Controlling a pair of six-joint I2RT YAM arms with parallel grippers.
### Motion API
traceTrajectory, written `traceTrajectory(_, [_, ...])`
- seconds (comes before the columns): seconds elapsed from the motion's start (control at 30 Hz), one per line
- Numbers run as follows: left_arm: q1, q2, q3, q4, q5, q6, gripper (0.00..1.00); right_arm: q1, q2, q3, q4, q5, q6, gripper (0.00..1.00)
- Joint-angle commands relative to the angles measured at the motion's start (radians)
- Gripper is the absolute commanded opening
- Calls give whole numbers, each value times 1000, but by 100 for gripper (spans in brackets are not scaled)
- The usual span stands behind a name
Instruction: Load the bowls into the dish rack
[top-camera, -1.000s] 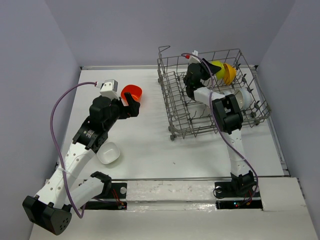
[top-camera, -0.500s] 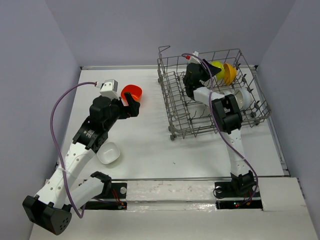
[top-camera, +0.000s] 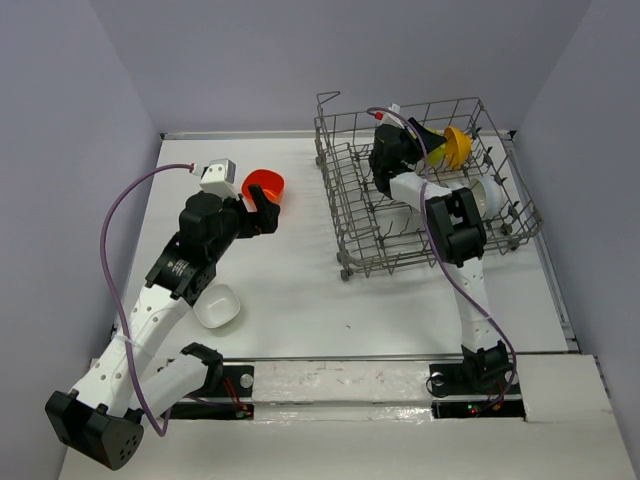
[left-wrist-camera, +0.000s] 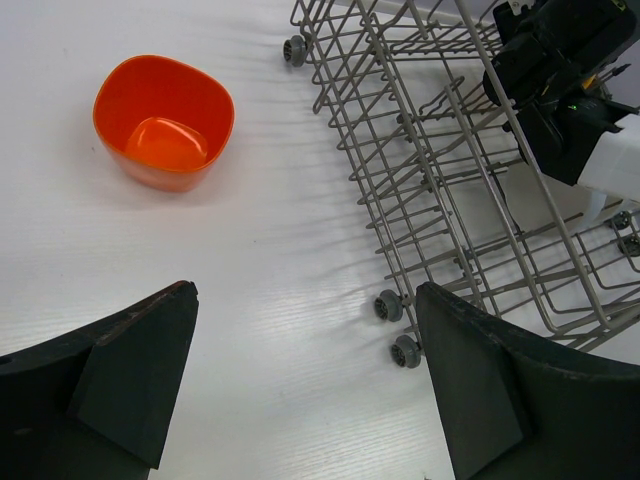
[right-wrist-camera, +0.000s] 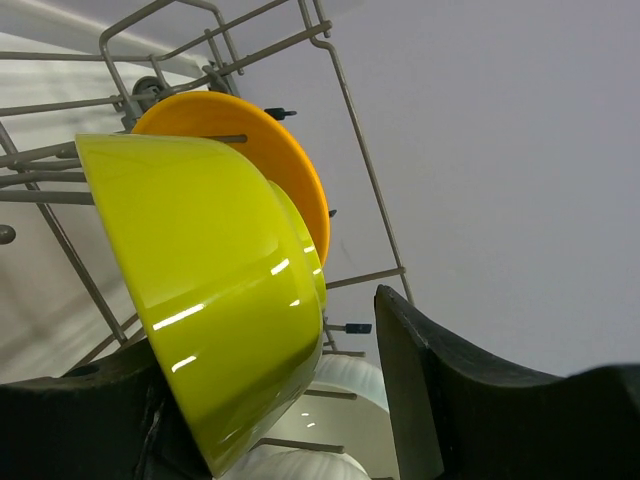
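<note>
The lime green bowl (right-wrist-camera: 210, 290) stands on edge in the dish rack (top-camera: 350, 215), leaning against an orange-yellow bowl (right-wrist-camera: 270, 150) (top-camera: 458, 147). My right gripper (right-wrist-camera: 270, 400) (top-camera: 420, 140) is open around the lime bowl; its right finger stands clear of the rim. A white bowl (top-camera: 490, 195) lies in the rack below them. A red-orange bowl (top-camera: 264, 187) (left-wrist-camera: 165, 120) sits upright on the table. My left gripper (left-wrist-camera: 305, 380) (top-camera: 265, 208) hovers just in front of it, open with nothing between its fingers. Another white bowl (top-camera: 218, 305) rests near the left arm.
The rack's wheeled corner (left-wrist-camera: 395, 325) sits close to my left gripper's right finger. The rack's tall wire sides (right-wrist-camera: 360, 160) surround the right gripper. Walls enclose the table at the back and both sides.
My right gripper's jaws have spread wider around the lime green bowl. The left arm and the bowls on the table have not moved.
</note>
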Motion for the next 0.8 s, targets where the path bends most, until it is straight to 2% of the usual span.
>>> traceTrajectory(0.0, [-6, 3, -13, 37, -13, 8, 99, 6, 14, 15, -17, -24, 63, 62])
traceTrajectory(0.2, [-6, 5, -13, 37, -13, 10, 99, 6, -9, 30, -40, -21, 96, 62])
traceTrajectory(0.5, [-3, 5, -13, 37, -13, 10, 99, 6, -65, 66, -187, -32, 227, 65])
traceTrajectory(0.6, [-3, 3, -15, 37, -15, 8, 99, 6, -71, 87, -265, -43, 297, 66])
traceTrajectory(0.77, [-3, 1, -16, 37, -15, 8, 99, -14, -82, 184, -540, -99, 526, 67])
